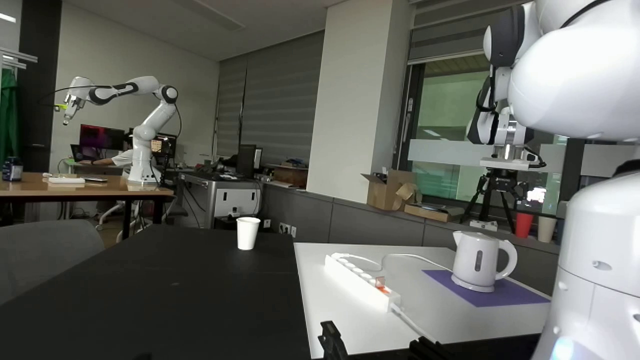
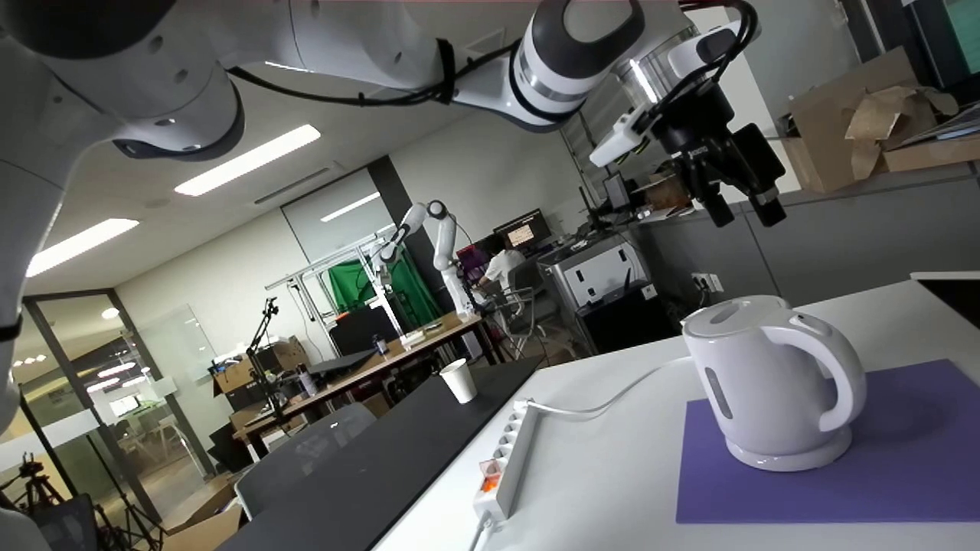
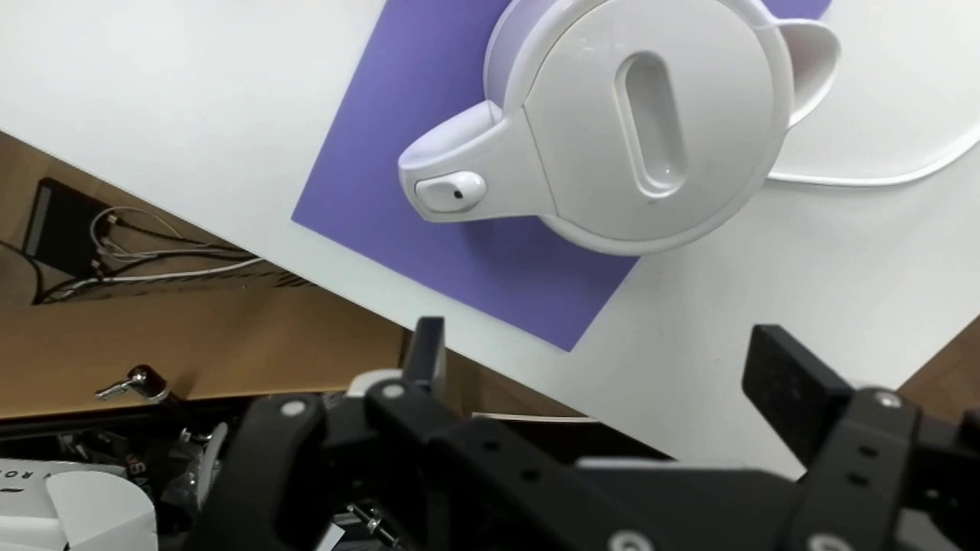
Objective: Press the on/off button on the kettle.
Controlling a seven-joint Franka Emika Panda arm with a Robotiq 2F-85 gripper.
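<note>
In an exterior view, a long black tabletop [image 1: 165,290], just beside it a white tabletop [image 1: 435,307], and in the background a brown table [image 1: 95,190]. Next in size, in both exterior views, a white Franka Panda arm [image 2: 360,42] along the edge of view and overhead, with a second, similar arm [image 1: 151,125] farther off, upright on the brown table. On the white tabletop, a flat purple mat [image 2: 766,501], and near it a white power strip [image 2: 511,459]. On the mat, upright on its base, a white electric kettle [image 2: 766,390]; in the wrist view, at the top and partly cut off, with spout to the right and loop handle [image 3: 517,176] to the left. Higher than the kettle and apart from it, a black Robotiq gripper [image 2: 744,216] with jaws spread wide; low in the wrist view, dark fingers [image 3: 796,383] on either side of a broad gap. On the black tabletop, upright, a white paper cup [image 1: 247,233]. From the far end of the power strip to behind the kettle, a thin white cable [image 3: 857,181]. Near the opposite end of the strip, an orange switch [image 2: 490,484]. Last, on top of the handle at its outer end, an oval on/off button [image 3: 450,191] marked with a dark dot; pressed or unpressed, impossible to tell.
</note>
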